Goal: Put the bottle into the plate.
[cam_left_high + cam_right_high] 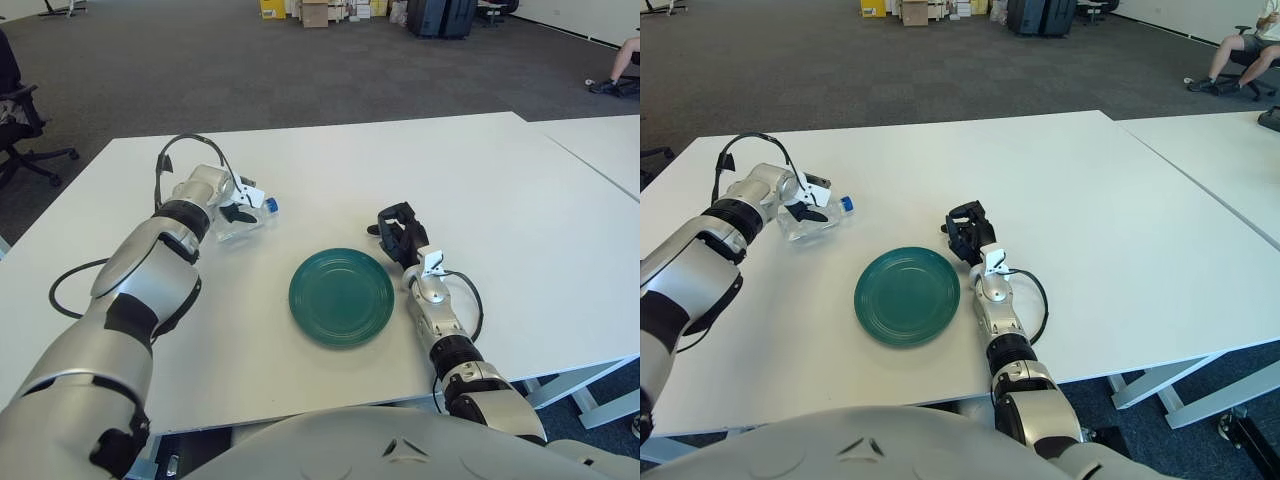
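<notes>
Over on the left side of the white table [480, 180], the left hand [238, 199] is down on a clear plastic bottle [243, 222] with a blue cap [270, 205]; its dark fingers [240, 213] are spread wide over the bottle's body, which lies on its side on the tabletop. The bottle sits up and to the left of the green plate [341, 297], well apart from it. Just right of the plate shows the right hand [398, 233], fingers curled in and holding nothing.
</notes>
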### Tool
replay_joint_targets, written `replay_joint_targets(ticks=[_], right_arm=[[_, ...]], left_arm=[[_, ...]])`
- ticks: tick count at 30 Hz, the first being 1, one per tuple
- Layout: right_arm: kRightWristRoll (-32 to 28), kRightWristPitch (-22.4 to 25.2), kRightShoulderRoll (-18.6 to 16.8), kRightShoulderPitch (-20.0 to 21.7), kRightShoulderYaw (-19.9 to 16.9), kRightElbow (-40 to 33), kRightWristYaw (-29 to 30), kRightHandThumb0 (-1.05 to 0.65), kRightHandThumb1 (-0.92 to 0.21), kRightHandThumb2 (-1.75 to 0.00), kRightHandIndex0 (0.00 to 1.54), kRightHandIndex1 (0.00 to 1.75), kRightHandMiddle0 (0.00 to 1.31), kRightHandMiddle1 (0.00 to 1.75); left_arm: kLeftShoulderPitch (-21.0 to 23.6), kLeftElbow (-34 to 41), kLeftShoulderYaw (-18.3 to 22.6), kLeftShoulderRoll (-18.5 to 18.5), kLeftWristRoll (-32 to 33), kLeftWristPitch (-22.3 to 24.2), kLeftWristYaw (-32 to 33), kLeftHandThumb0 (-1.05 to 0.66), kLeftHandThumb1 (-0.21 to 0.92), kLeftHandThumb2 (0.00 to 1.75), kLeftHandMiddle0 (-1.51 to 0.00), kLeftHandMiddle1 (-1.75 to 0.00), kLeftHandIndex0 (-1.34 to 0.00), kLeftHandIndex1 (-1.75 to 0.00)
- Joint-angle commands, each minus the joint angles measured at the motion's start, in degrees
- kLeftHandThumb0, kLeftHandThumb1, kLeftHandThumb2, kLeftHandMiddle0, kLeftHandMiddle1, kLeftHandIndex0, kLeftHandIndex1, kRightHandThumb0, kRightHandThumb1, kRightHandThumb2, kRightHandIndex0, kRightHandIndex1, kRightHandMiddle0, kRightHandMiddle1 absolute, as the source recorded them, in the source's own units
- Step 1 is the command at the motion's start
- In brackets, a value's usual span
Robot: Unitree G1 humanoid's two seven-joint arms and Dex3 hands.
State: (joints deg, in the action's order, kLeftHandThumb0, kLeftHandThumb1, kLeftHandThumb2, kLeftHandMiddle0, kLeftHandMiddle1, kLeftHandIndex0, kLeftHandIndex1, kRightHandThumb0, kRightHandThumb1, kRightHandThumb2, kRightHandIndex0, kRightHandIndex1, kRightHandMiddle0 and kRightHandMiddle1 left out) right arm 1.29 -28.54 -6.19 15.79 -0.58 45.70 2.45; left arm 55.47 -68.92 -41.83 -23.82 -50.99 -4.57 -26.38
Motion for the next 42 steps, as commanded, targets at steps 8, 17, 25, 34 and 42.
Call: replay_joint_targets(ticks=[8,17,25,34,42], right_arm=[[-0.5,0.7,0.2,-0.4,-0.6,1.2,0.0,-0.35,-0.92,-0.5,0.45,1.12,0.22,1.73],[-0.2,0.9,0.7,0.0,-0.6,1.5,-0.3,-0.35,-0.92,-0.5,0.45,1.13,0.22,1.73],[-0.4,0.8,0.7,-0.2,-0.7,1.5,-0.4,-0.35,-0.92,-0.5,0.46,1.13,0.21,1.73],[-0.7,1.0,0.6,-0.2,-0.9,1.3,-0.7,-0.35,-0.92,-0.5,0.46,1.13,0.22,1.72],[-0.8,1.2,0.6,-0.3,-1.1,1.3,-1.2,-0.35,-0.92,-0.49,0.46,1.12,0.22,1.72]], left_arm=[[-1.6,-1.3,-2.2,2.1,-1.1,2.8,2.3,-1.05,0.92,0.75,-0.07,-0.03,0.0,0.0],[-1.4,-1.6,-3.5,2.5,-1.6,3.6,0.8,-1.05,0.92,0.75,-0.15,-0.07,0.0,0.0],[-1.0,-1.6,-4.1,2.2,-1.7,2.6,-0.7,-1.05,0.92,0.79,-0.17,-0.07,0.0,0.0],[-1.5,-2.4,-4.1,2.9,-1.6,3.7,0.0,-1.05,0.92,0.77,-0.16,-0.06,0.0,0.0],[-3.3,-3.6,-5.5,3.5,-2.8,5.0,2.8,-1.05,0.92,0.73,-0.17,-0.06,0.0,0.0]])
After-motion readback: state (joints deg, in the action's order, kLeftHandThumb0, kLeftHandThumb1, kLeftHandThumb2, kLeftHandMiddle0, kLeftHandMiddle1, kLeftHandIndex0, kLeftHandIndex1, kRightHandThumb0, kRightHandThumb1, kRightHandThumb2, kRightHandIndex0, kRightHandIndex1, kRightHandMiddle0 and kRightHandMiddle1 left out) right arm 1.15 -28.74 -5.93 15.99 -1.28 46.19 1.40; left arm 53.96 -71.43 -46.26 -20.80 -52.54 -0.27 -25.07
